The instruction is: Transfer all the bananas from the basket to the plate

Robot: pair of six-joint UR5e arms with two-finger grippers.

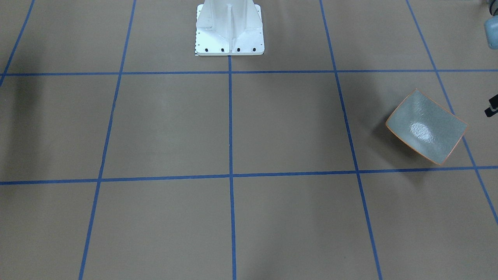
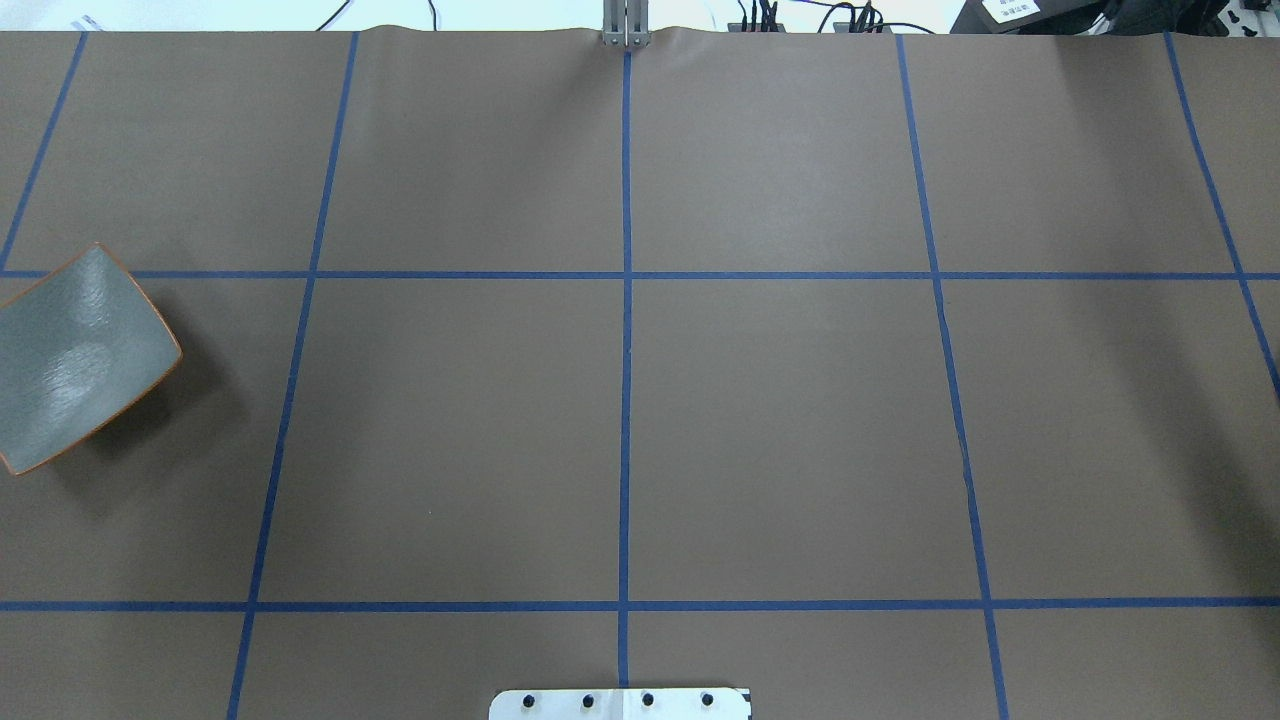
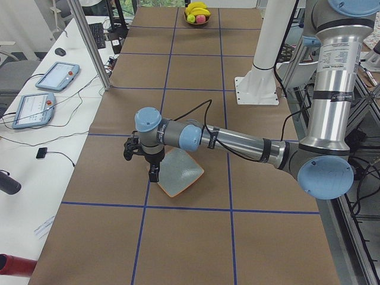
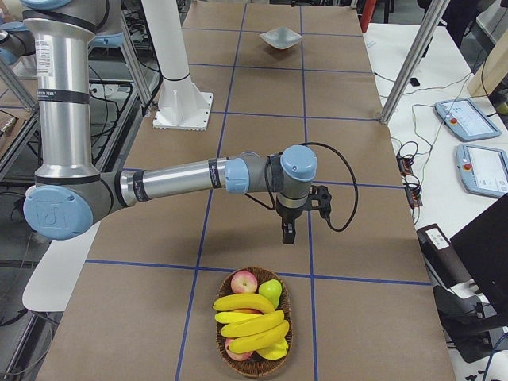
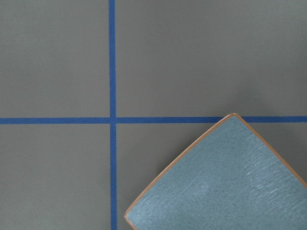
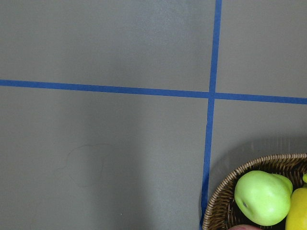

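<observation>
Several yellow bananas (image 4: 250,321) lie in a wicker basket (image 4: 226,361) at the table's right end. They also show far off in the exterior left view (image 3: 198,10). The basket's rim (image 6: 225,191) and a sliver of banana (image 6: 298,211) show in the right wrist view. The grey-green plate (image 1: 426,126) with the orange rim lies bare at the left end (image 2: 70,360) (image 5: 225,187). My left gripper (image 3: 153,172) hangs over the plate's (image 3: 181,173) edge. My right gripper (image 4: 287,234) hangs above the table just short of the basket. I cannot tell whether either is open or shut.
A red apple (image 4: 244,280) and a green pear (image 6: 261,196) share the basket. The white robot base (image 1: 229,29) stands at the table's middle back. Metal posts (image 3: 89,41) and desks with tablets (image 3: 56,76) flank the table's far side.
</observation>
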